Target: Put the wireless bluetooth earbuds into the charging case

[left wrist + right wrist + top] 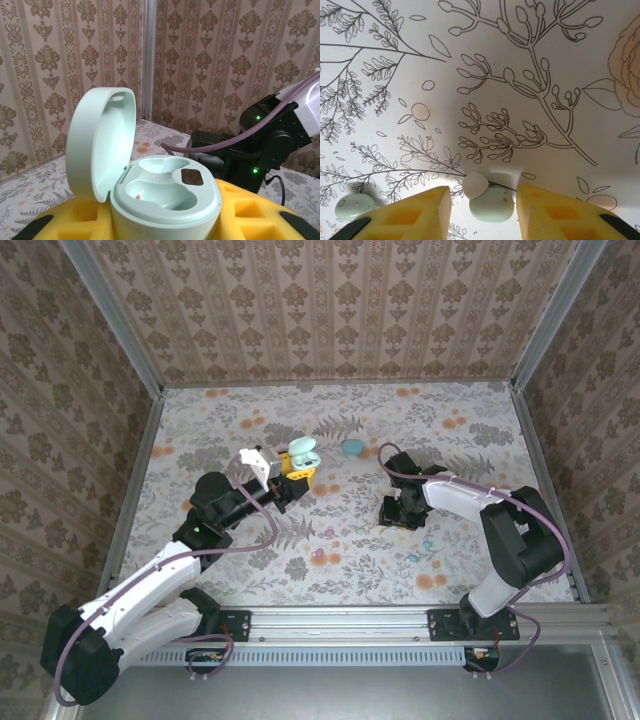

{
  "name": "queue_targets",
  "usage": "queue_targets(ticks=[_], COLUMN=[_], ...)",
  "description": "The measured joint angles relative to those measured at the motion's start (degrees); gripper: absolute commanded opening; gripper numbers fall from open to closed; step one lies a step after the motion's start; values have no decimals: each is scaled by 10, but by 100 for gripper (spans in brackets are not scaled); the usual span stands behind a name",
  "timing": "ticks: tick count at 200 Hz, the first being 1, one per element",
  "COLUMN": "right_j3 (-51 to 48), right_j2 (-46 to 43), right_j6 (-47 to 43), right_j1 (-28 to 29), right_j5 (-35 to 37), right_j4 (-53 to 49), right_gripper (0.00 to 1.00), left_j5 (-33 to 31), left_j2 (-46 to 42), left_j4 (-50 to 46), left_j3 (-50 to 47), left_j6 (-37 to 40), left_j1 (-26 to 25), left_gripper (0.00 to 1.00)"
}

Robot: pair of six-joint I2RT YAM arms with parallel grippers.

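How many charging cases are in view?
2. An open mint case in the left tool; a closed teal case on the cloth right of it. Others may be hidden.

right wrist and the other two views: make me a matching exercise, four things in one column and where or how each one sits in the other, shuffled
Things
1. mint-green plastic charging case
2. teal pebble-shaped case
3. pale cyan glossy earbud with a whitish tip
4. second pale cyan earbud

Places or states
A. on the flowered cloth, between the open right gripper's yellow fingers
B. lid up, wells empty, clamped in the left gripper
C. on the cloth, outside those fingers
D. on the cloth beside the held case, in no gripper

Pairs: 1-B, 2-D, 3-A, 4-C
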Motion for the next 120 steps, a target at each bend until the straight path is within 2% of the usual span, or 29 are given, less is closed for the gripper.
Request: queue_targets(ticks=[39, 120], right_j3=[-6, -35], right_j2=[-12, -20], right_j6=[22, 86], right_j1=[0, 0], right_j5=[0, -5], right_j4=[2, 42], right_gripper=[48, 40], left_j5=[0, 0], left_j2=[0, 0], left_j4=[4, 5], left_j3=[0, 0], left_j6=[0, 0], left_j1=[0, 0], left_gripper=[34, 33])
